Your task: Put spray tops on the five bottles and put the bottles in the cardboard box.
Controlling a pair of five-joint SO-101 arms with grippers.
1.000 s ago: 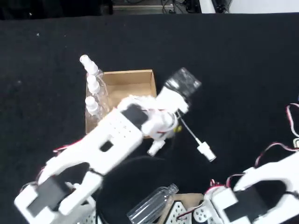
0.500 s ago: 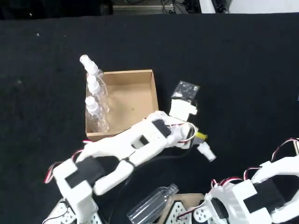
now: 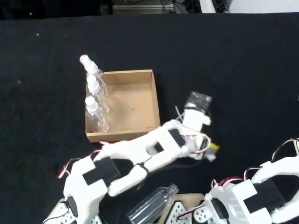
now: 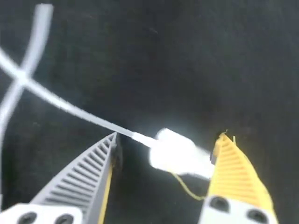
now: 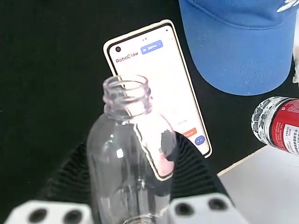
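My left gripper is open, its grey and yellow fingers on either side of a white spray top that lies on the black table with its thin tube trailing away. In the high view that gripper is right of the cardboard box. Three bottles with spray tops stand along the box's left wall. My right gripper is shut on a clear bottle with no top. Another bottle lies tilted at the table's front edge.
A second thin tube crosses the first on the black cloth. Beyond the held bottle lie a phone, a blue cap and a red-labelled bottle.
My left arm has swung right and down, from beside the box's right wall to the spray top, and now straddles it. The right arm shifted slightly with its bottle.
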